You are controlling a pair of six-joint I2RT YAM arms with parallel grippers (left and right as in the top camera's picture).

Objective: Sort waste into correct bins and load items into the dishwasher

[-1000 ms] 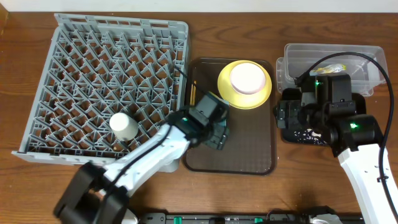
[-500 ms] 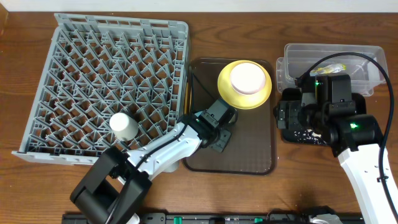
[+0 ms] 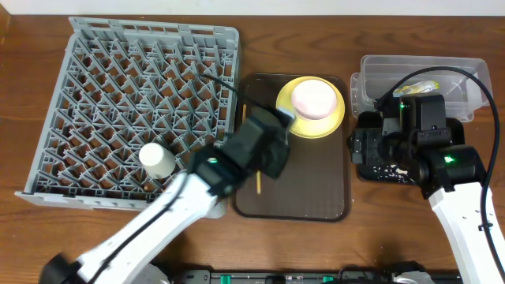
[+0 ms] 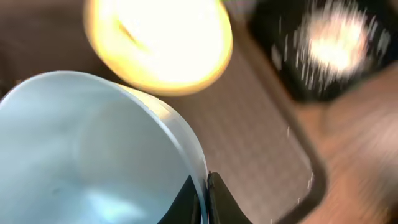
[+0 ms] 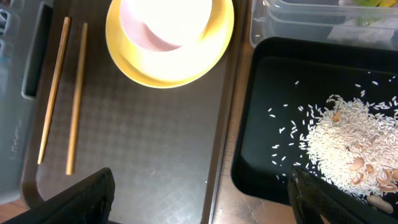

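My left gripper [image 4: 205, 193] is shut on the rim of the light blue bowl [image 4: 81, 143], one finger inside and one outside. It hangs over the brown serving tray [image 3: 308, 189], and the arm hides the bowl in the overhead view. The white bowl [image 3: 313, 97] sits on the yellow plate [image 3: 310, 120] at the tray's far end. Two chopsticks [image 5: 53, 93] lie along the tray's left side. A small white cup [image 3: 158, 160] stands in the grey dish rack [image 3: 134, 87]. My right gripper [image 5: 208, 199] is open above the seam between the serving tray and the black tray [image 5: 280, 93].
Rice scraps [image 5: 348, 143] are heaped in the black tray. Behind it stands the clear tub [image 3: 442, 67], holding the yellow-green wrapper [image 3: 422, 84]. The dish rack fills the table's left half, right against the serving tray.
My left gripper shut on the blue bowl's rim and rose from the serving tray with it. The right arm stayed still.
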